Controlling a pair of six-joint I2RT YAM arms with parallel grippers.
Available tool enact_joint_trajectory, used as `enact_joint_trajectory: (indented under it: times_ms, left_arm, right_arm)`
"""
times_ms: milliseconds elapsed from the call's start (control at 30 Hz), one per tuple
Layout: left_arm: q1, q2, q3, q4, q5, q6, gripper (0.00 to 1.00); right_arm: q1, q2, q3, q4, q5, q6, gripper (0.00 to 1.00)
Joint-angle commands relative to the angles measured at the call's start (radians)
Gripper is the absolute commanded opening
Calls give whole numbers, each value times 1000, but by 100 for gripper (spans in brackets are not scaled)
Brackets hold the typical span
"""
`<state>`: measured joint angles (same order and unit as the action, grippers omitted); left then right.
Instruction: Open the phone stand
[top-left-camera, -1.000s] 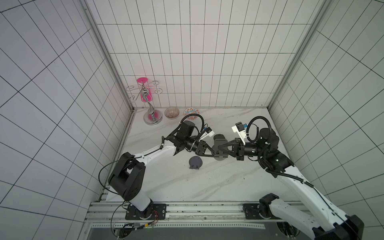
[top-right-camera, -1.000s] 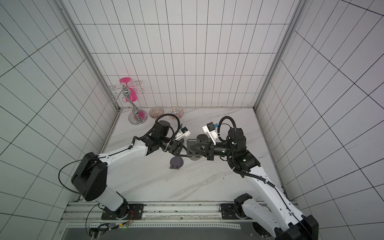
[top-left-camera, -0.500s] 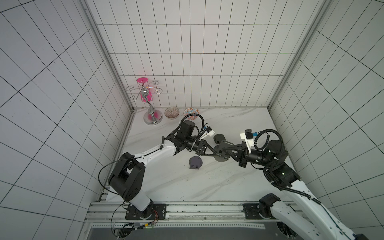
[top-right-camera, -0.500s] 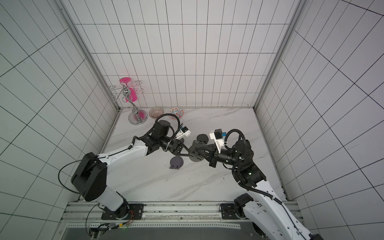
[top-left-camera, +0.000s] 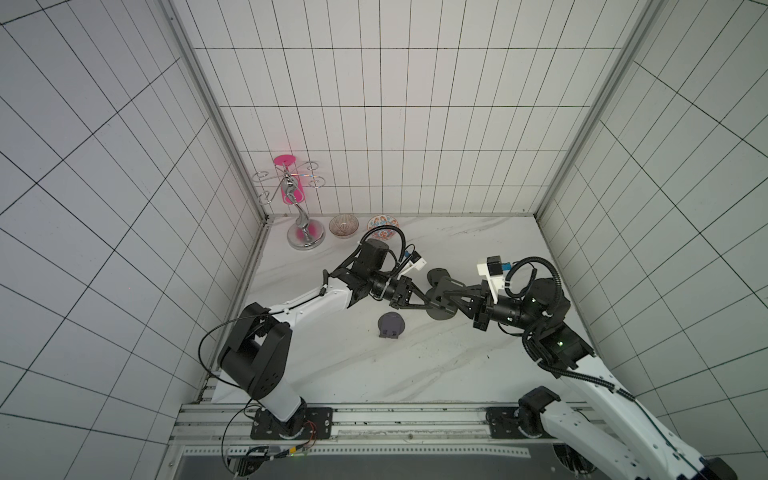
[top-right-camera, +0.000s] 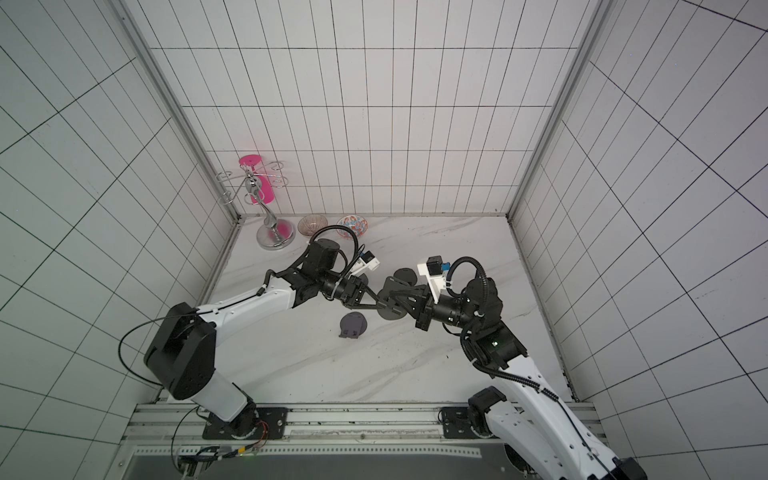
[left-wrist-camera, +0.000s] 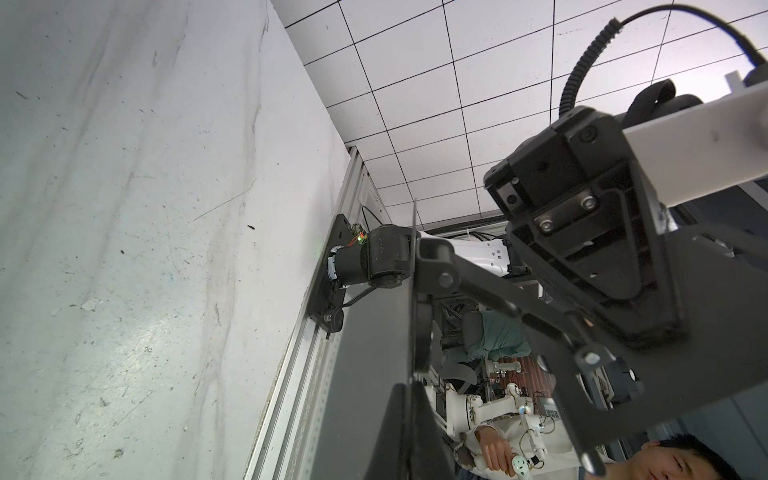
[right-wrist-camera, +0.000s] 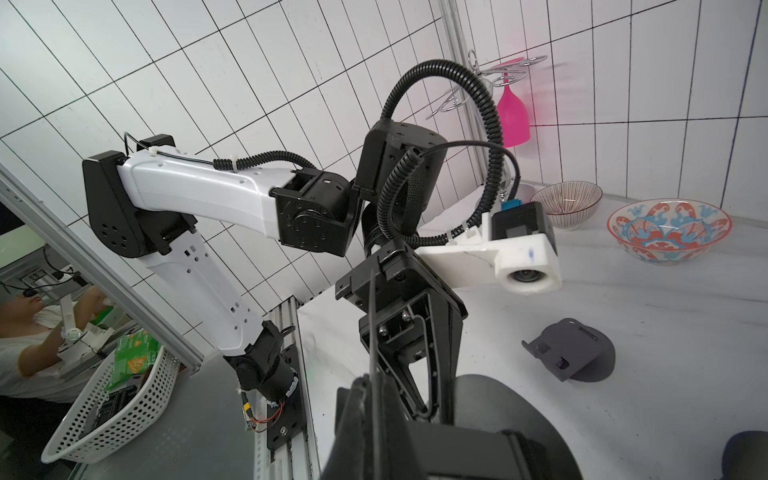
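Together, left gripper (top-left-camera: 422, 302) and right gripper (top-left-camera: 451, 296) clamp one black phone stand (top-left-camera: 442, 314) over the table (top-left-camera: 415, 374) — tips nearly meeting.

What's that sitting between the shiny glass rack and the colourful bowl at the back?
A smaller striped bowl, nothing else; it shows in both top views.

Both top views stare steeply down from above the rail (top-left-camera: 374, 419), sharing my whole tabletop (top-left-camera: 374, 374); wrist cameras (close in) face across: left sees right arm (left-wrist-camera: 478, 253), right sees left arm (right-wrist-camera: 199, 195).
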<state>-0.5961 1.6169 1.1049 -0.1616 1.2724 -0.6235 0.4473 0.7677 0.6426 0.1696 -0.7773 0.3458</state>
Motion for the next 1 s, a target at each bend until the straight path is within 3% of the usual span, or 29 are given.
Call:
enact_joint_trajectory:
  times_ms: [0, 33, 167, 267, 333, 433, 633, 833, 967]
  left_arm:
    - [39, 0, 36, 8, 29, -2, 0]
    - [52, 2, 39, 20, 18, -17, 2]
    - [122, -1, 34, 116, -4, -124, 47]
    - [178, -23, 15, 305, -7, -289, 68]
    - [211, -32, 7, 412, -8, -379, 70]
    - [242, -51, 7, 422, -29, -390, 71]
    - [227, -110, 29, 128, -107, -120, 71]
    - [214, -138, -18, 139, -147, -88, 71]
    - [188, -125, -37, 188, -160, -115, 71]
  right_arm:
    - [-15, 3, 15, -82, 98, -56, 0]
    - [-15, -1, 13, -91, 105, -58, 0]
    - [-15, -14, 5, -114, 136, -58, 0]
    - [-15, -12, -1, -135, 180, -59, 0]
    - [-15, -7, -14, -135, 220, -59, 0]
    - [-15, 2, -52, -112, 314, -53, 0]
    - [-33, 86, -167, 30, 482, -62, 0]
    - [-211, 338, -161, 250, 308, 11, 0]
    - [-296, 494, -61, 257, 218, -27, 0]
